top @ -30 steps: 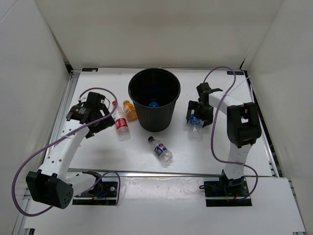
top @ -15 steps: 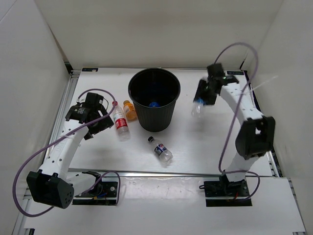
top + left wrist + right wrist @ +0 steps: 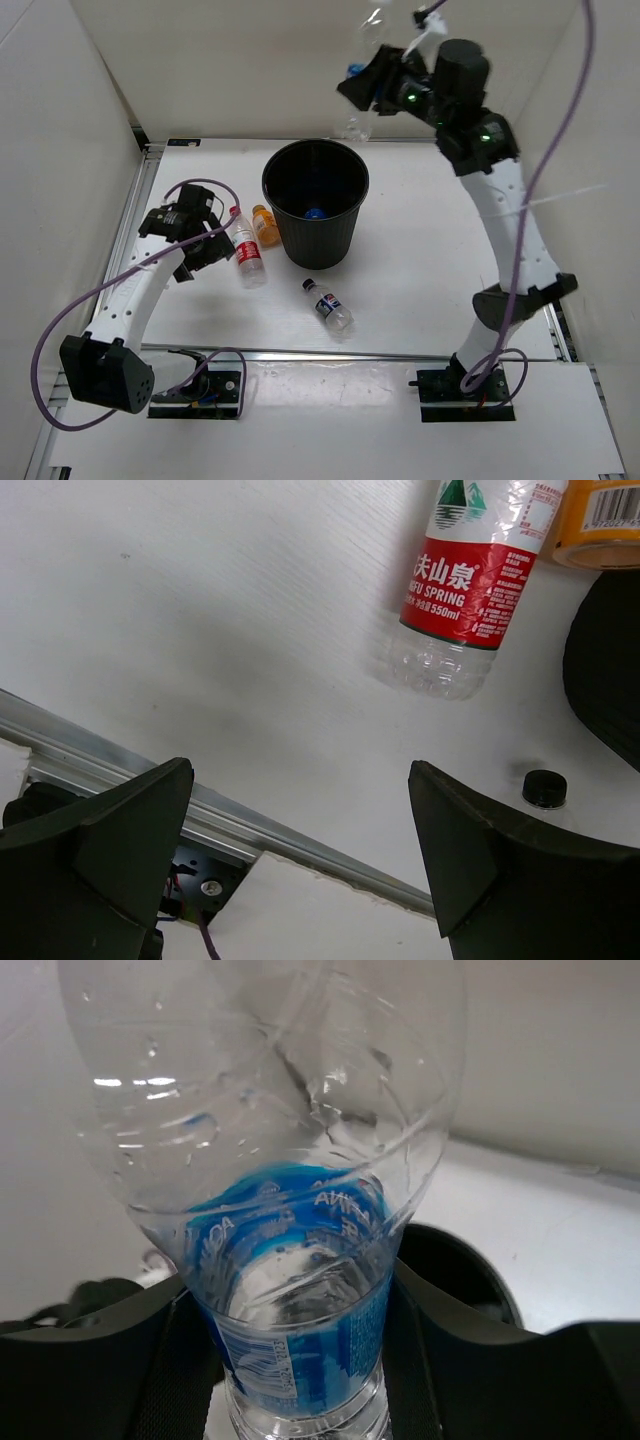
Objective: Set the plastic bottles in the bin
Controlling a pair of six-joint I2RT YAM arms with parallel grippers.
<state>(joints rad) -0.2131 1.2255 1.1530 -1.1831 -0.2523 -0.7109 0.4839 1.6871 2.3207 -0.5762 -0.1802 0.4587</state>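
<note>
Risen since half a second ago: right hand, up from low at the right of the bin to high above its back rim; left arm hardly shifted. Right hand pinches a blue-labelled bottle, both fingers pressed against the label band, one on each side. In the right wrist view the clear, crumpled body of that bottle fills most of the frame, and a dark arc of the bin shows behind it. From the top view the held bottle hangs in the air, well clear of the surface, over or just behind the far edge of the bin; which of the two I cannot tell. Left hand is spread wide and grips nothing, with bare surface between its fingers. Just ahead of it lies the red-labelled bottle, on its side, base toward the hand. Orange bottle lies beside the red-labelled one, between it and the bin wall. A small black cap sits on the neck of the dark-labelled bottle near the bin's foot. Dark-labelled bottle lies on its side in front of the bin, apart from it. Something blue shows on the bin floor, too small to identify. A metal rail runs along the near edge below the left hand.
</note>
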